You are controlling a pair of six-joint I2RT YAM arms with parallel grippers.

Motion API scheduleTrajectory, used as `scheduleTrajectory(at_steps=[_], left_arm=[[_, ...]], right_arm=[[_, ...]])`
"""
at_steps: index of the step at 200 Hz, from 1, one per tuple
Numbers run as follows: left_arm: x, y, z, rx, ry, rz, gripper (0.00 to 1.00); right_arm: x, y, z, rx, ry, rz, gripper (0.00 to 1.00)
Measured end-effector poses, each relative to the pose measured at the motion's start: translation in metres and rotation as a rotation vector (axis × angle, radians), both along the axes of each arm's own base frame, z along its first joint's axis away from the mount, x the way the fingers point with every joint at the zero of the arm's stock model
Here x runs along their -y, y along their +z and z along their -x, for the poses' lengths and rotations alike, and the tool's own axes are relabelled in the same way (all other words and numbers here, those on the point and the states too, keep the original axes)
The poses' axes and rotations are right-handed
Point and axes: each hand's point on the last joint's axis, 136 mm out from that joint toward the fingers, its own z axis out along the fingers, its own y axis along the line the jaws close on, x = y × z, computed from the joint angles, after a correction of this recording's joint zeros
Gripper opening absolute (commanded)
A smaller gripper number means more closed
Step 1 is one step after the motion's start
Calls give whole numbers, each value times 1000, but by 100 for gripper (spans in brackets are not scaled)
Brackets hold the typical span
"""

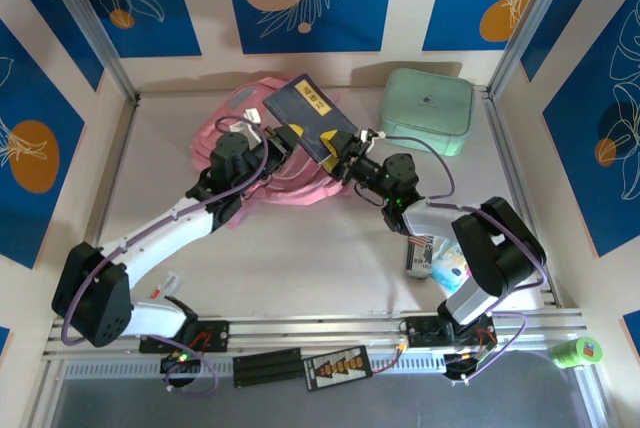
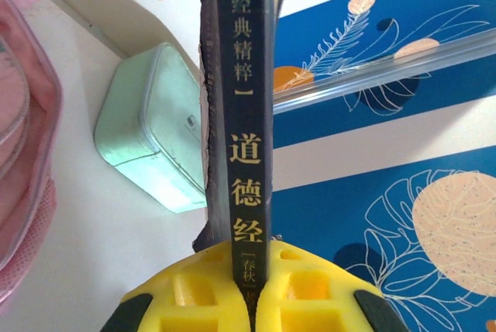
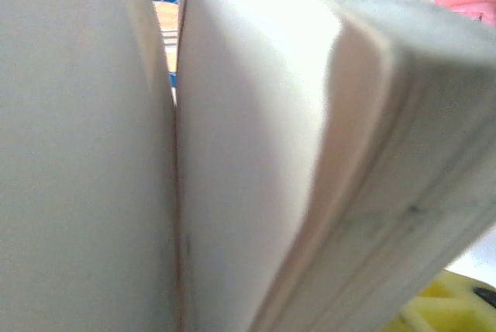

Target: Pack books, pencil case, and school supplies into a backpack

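Left gripper (image 2: 252, 274) clamps the book (image 2: 246, 115) by the spine, upper centre, over the backpack (image 1: 300, 188). Right gripper (image 1: 343, 154) at the page edges: you can't tell its grip. Left wrist view adds gold spine lettering, mint box (image 2: 151, 134) behind; bare table (image 1: 300, 268) lower centre.

**Desk Enclosed by Blue Printed Panels**

A pale grey desk (image 1: 300, 268) is enclosed by white walls (image 1: 401, 3), on which blue panels (image 1: 350, 8) printed with white leaves and tan discs are hung. Aluminium posts (image 1: 85, 23) are set at the back corners, and a slotted aluminium rail (image 1: 300, 325) is fixed along the near edge.
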Motion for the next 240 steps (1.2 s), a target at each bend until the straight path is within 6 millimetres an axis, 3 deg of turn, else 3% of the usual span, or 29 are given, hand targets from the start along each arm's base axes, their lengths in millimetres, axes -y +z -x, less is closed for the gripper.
scheduleTrajectory(at_steps=[39,51,68,77,86,126,139,162,170,203,240], left_arm=[[-5,-15,-1,-28,24,-22,0],[-5,-20,0,-39,26,-31,0],[-7,-25,0,-54,33,-47,21],[-9,-29,1,-59,39,-59,38],[-12,-31,4,-54,43,-79,48],[-30,-57,21,-75,57,-180,73],[-35,-69,27,-86,52,-240,84],[-42,-91,33,-89,30,-387,92],[-44,-98,35,-91,22,-440,99],[-47,-117,30,-74,-37,-680,100],[-25,-120,-3,-5,-138,-891,100]], right_arm=[[2,-4,0,-4,-17,5,30],[3,-10,1,-17,-22,15,19],[4,-15,3,-41,-24,26,0],[4,-17,4,-53,-23,39,0],[5,-18,6,-70,-22,55,0],[19,-23,13,-128,-49,159,0],[31,-22,13,-130,-74,196,0],[58,-22,12,-129,-139,276,0],[68,-23,13,-133,-165,307,0],[110,-23,24,-135,-267,436,0],[146,-32,41,-163,-330,525,0]])
